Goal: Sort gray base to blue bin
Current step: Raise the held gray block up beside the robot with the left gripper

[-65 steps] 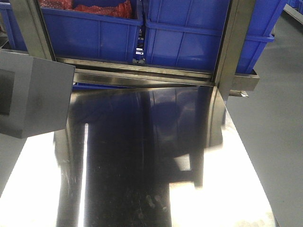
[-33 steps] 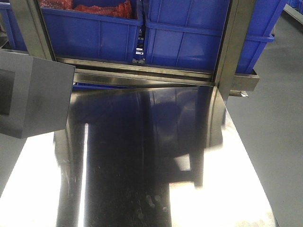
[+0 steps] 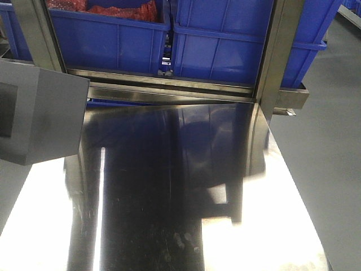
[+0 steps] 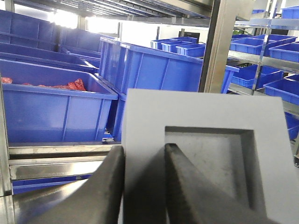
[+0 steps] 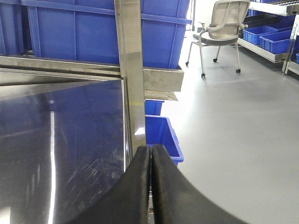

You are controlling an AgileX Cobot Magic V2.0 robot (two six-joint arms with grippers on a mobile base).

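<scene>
The gray base (image 3: 39, 118) hangs above the left edge of the steel table, its square recessed window facing left. In the left wrist view the gray base (image 4: 196, 112) fills the foreground and my left gripper (image 4: 142, 154) is shut on it. One finger presses the outside of its wall and the other sits inside the window. A blue bin (image 3: 220, 48) stands on the shelf behind the table, next to an alike one (image 3: 107, 39) holding red items. My right gripper (image 5: 150, 151) is shut and empty over the table's right edge.
Two steel shelf posts (image 3: 36, 34) (image 3: 279, 56) rise at the table's back corners. A steel rail (image 3: 169, 84) runs below the bins. A small blue crate (image 5: 161, 135) sits on the floor right of the table. An office chair (image 5: 224, 28) stands farther off.
</scene>
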